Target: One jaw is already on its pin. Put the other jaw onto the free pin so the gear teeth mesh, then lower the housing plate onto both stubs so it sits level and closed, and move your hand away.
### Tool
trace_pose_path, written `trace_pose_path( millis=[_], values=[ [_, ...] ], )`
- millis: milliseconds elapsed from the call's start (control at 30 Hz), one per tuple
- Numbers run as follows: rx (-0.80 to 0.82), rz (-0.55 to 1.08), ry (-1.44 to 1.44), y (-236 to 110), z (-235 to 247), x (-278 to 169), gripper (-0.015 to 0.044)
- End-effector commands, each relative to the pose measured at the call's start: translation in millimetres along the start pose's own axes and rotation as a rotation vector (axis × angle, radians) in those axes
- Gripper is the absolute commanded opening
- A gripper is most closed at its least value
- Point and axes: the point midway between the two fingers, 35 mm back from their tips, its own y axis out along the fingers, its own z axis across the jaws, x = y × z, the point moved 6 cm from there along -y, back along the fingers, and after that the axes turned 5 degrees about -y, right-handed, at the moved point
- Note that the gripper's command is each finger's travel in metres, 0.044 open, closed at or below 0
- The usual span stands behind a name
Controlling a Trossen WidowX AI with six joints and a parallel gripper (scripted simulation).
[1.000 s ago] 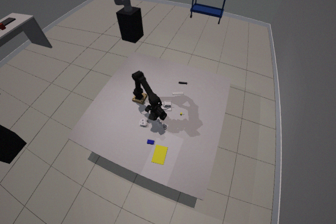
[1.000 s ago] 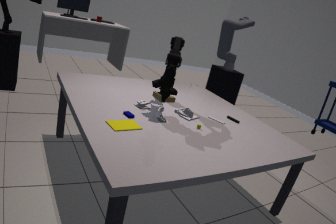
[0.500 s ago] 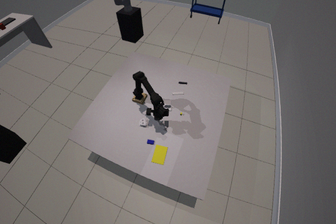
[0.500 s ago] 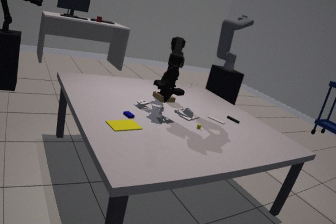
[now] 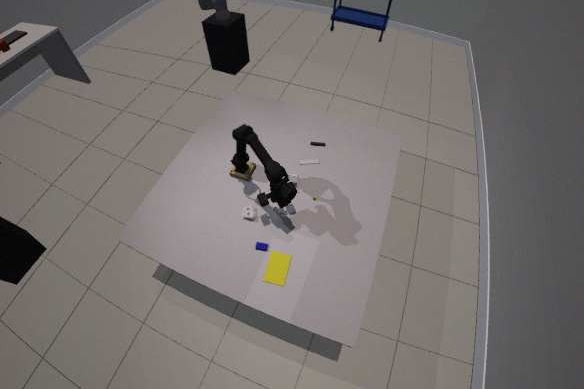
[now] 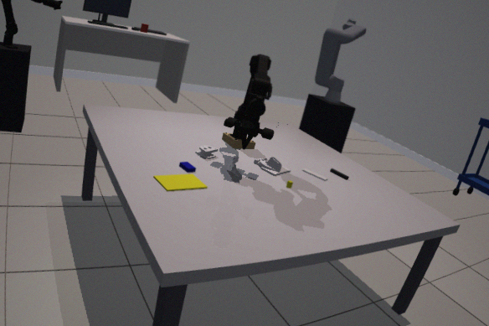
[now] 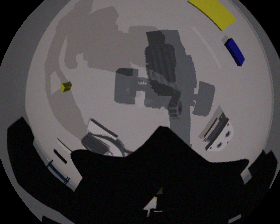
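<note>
My gripper (image 5: 285, 203) (image 6: 244, 147) (image 7: 162, 130) is shut and empty, pointing down above the table. A white base plate (image 6: 281, 172) (image 7: 103, 128) lies flat, partly hidden by the arm in the top view. A grey toothless-looking shape, apparently a jaw (image 6: 274, 163) (image 7: 95, 143), is on it; a curved part beside it is too small to make out. Pins and gear mesh cannot be told. A white piece with dark round holes, apparently the housing plate (image 5: 249, 212) (image 6: 207, 151) (image 7: 223, 136), stands apart from the base, on the other side of the gripper.
A blue block (image 5: 261, 246) (image 6: 187, 167) (image 7: 234, 52) lies near a yellow sheet (image 5: 277, 269) (image 6: 180, 182) (image 7: 215, 12). A small yellow piece (image 5: 315, 197) (image 6: 290, 184) (image 7: 66, 87), a white strip (image 5: 309, 162) (image 6: 315, 174) and a black bar (image 5: 318, 144) (image 6: 339, 173) lie on the base plate's side.
</note>
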Motion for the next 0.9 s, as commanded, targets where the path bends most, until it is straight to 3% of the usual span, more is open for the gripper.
trace_pose_path(
  millis=[0,267,867],
  values=[
    [0.004,0.008,-0.118,1.3,5.1,3.0,0.0],
    [0.006,0.011,-0.352,0.4,12.3,5.6,0.0],
    [0.006,0.011,-0.358,17.7,12.8,6.6,0.0]
  ],
)
